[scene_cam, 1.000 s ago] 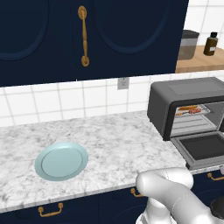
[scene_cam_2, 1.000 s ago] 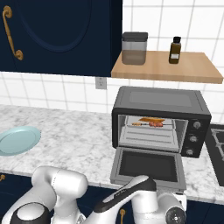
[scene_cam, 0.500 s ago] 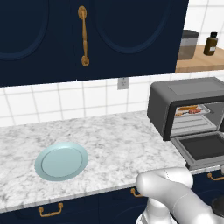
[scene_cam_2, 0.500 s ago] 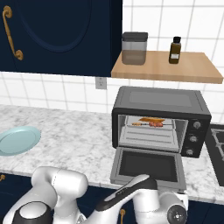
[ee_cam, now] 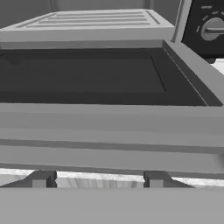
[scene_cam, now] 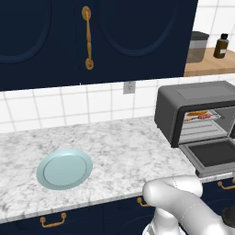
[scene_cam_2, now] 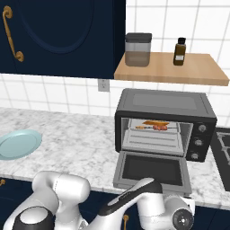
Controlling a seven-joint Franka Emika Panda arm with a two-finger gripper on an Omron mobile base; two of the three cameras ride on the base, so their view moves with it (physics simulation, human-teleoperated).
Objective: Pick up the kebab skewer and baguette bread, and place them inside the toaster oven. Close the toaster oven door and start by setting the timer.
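Note:
The dark grey toaster oven (scene_cam_2: 161,101) (scene_cam: 183,98) stands at the right of the counter. Its door (scene_cam_2: 152,168) (scene_cam: 213,153) (ee_cam: 87,74) is dropped flat. On the rack inside lie the golden-orange baguette bread (scene_cam_2: 156,122) (scene_cam: 197,112) and, just in front of it, the kebab skewer (scene_cam_2: 152,127) (scene_cam: 203,117). My gripper (ee_cam: 99,180) sits low in front of the door's front edge, looking along the door into the oven. Its fingertips (ee_cam: 41,179) stand wide apart with nothing between them.
An empty light blue plate (scene_cam: 64,167) (scene_cam_2: 18,143) lies on the marble counter at the left. The oven's knobs (scene_cam_2: 201,129) (ee_cam: 210,29) are on its right side. A wooden shelf (scene_cam_2: 170,69) above holds a canister and a brown bottle. Dark blue cabinets hang overhead.
My hand has shifted very slightly below the open door. The oven, the food inside and the plate have not moved.

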